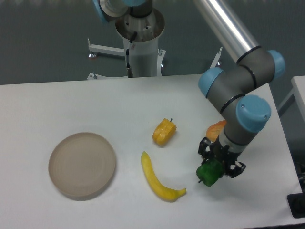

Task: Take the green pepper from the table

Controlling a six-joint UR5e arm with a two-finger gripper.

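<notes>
In the fixed camera view, the gripper (220, 160) is clamping its jaws on the green pepper (209, 173) near the right side of the table (71, 105), beside the banana (158, 179). It is clear of the surface. The glossy, lumpy skin could be slipping loose under a shallow grip.
</notes>
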